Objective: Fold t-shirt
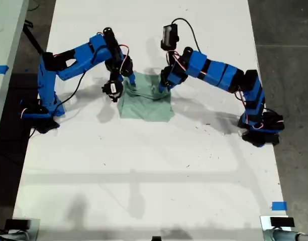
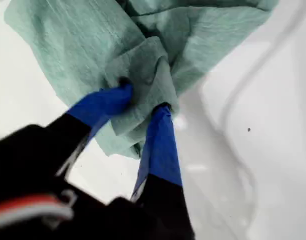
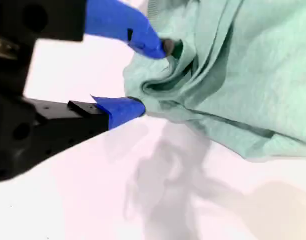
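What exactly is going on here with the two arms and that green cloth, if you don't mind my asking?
Two blue arms are working on a pale green t-shirt lying on a white table. My first gripper has pinched a bunched fold of the cloth, and my second gripper has its fingers on a gathered edge. In the exterior view both grippers meet the shirt along its far edge, one at each corner. The shirt is rumpled, not neatly folded yet.

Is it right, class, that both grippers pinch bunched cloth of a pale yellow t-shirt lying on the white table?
Not quite: the t-shirt is pale mint green, as the exterior view shows. Both my first gripper and my second gripper do pinch its bunched cloth on the white table.
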You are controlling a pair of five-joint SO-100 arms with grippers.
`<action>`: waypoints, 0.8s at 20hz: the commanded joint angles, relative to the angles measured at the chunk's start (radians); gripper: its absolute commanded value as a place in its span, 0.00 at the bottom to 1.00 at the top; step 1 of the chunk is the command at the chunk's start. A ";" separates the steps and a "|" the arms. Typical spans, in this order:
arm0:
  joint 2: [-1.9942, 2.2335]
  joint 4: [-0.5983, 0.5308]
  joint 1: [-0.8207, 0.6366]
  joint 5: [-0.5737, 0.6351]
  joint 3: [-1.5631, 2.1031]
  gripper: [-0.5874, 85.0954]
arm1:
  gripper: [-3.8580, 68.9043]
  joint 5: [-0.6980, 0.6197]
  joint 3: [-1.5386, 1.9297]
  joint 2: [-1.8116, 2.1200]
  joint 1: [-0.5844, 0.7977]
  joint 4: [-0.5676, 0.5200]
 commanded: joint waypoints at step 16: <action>1.192 -0.319 -0.189 -0.094 0.973 0.30 | 0.25 -0.034 0.896 1.238 0.426 0.138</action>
